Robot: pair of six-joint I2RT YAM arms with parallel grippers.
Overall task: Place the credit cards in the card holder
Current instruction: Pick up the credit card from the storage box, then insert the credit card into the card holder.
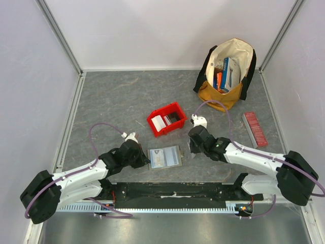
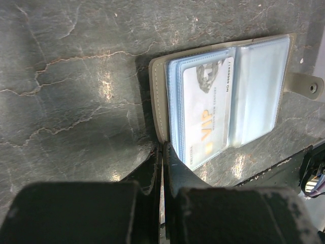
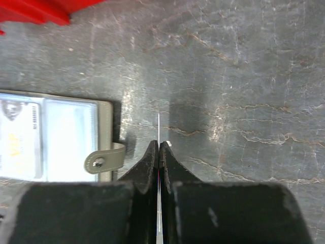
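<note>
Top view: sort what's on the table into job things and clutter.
Job: card holder; VIP card in its sleeve; card edge-on in the right gripper; white cards in the red bin.
Lying about: tote bag of boxes; long red ribbed box; the bin itself.

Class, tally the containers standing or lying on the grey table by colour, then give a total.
Red: 2, the bin and the long ribbed box
Grey-olive: 1, the open card holder
Cream, mustard and black: 1, the tote bag
Total: 4
</note>
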